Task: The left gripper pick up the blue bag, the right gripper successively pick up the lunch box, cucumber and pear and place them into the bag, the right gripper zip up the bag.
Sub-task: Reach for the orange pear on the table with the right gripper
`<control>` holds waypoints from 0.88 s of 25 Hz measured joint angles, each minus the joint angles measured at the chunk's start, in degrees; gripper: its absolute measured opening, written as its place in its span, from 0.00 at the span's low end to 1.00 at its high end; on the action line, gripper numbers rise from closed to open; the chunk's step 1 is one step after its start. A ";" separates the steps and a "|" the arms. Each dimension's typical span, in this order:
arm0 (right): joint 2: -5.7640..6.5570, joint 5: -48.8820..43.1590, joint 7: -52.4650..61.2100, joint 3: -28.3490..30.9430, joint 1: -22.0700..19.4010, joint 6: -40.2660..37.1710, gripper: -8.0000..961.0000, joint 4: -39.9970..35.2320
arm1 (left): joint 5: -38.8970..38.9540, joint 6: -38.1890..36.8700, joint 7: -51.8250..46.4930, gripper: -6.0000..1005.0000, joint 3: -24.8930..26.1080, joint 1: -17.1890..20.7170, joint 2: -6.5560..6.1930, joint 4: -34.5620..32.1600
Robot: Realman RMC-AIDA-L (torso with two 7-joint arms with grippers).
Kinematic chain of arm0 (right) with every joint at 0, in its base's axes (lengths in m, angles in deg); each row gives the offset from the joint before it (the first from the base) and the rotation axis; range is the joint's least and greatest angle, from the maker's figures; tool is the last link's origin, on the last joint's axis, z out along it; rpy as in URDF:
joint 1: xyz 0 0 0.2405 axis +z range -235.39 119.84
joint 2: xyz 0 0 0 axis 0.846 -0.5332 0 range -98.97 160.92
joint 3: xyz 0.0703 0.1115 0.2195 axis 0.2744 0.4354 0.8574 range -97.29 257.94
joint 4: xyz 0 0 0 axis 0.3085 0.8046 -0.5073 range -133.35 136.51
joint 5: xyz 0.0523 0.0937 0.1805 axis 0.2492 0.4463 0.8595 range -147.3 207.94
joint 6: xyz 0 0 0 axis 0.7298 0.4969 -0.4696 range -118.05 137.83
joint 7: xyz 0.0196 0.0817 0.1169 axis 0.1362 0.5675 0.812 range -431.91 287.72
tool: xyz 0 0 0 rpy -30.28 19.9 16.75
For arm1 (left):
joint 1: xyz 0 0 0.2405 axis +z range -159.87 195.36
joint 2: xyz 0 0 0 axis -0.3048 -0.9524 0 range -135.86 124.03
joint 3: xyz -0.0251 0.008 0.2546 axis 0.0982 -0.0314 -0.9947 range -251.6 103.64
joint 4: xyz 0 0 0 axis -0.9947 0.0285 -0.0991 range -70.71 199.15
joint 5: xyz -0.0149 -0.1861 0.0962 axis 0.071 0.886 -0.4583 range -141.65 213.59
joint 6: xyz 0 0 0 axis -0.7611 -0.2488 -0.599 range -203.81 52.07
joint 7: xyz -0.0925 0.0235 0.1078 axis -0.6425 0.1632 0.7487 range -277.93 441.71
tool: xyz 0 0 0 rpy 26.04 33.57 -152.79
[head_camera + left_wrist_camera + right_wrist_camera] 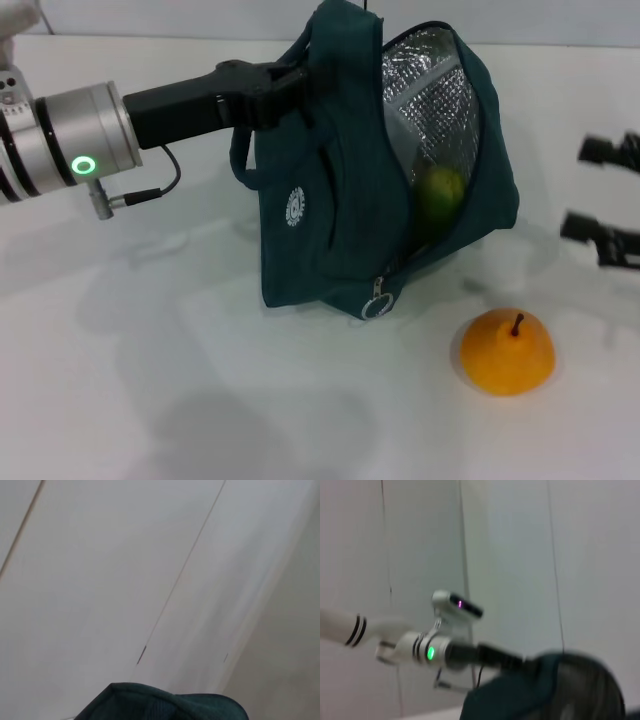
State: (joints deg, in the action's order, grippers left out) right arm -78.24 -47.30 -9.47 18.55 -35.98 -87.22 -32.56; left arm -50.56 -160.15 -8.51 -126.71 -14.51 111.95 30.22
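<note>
My left gripper (292, 88) is shut on the top handle of the blue bag (325, 215) and holds it upright, its base on the white table. The bag's mouth gapes toward the right and shows the silver foil lining (432, 95). Inside it I see the cucumber's rounded green end (440, 192) and a pale clear edge that looks like the lunch box (400, 132). The orange-yellow pear (507, 350) sits on the table in front of the bag, to its right. My right gripper (576, 190) is open and empty, to the right of the bag and behind the pear.
The bag's zipper pull (377, 298) hangs at the lower front corner. The left wrist view shows only a bit of bag fabric (165, 702) against a wall. The right wrist view shows the left arm's green ring (430, 653) and the bag's top (545, 690).
</note>
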 joint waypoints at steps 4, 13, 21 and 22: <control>0.19 -3.30 -0.47 0.07 -1.69 0.05 0.86 2.25 | -0.06 0.00 0.16 0.04 -0.01 -0.15 0.15 0.10; -2.79 -11.95 -3.99 -0.04 -1.91 1.51 0.80 4.42 | -0.06 0.00 0.14 0.04 -0.01 -0.35 0.21 0.17; -5.54 -13.52 -7.00 -0.95 -1.57 4.54 0.70 4.43 | 0.03 0.00 0.80 0.04 0.00 -0.14 0.33 0.17; -5.68 -13.47 -7.53 -0.90 -1.62 4.58 0.68 4.43 | 0.03 0.00 0.82 0.04 -0.01 -0.12 0.34 0.17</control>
State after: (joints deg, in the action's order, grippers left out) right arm -83.93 -60.77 -16.99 17.65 -37.60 -82.64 -28.13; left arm -50.53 -160.15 -7.68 -126.71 -14.63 112.29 30.38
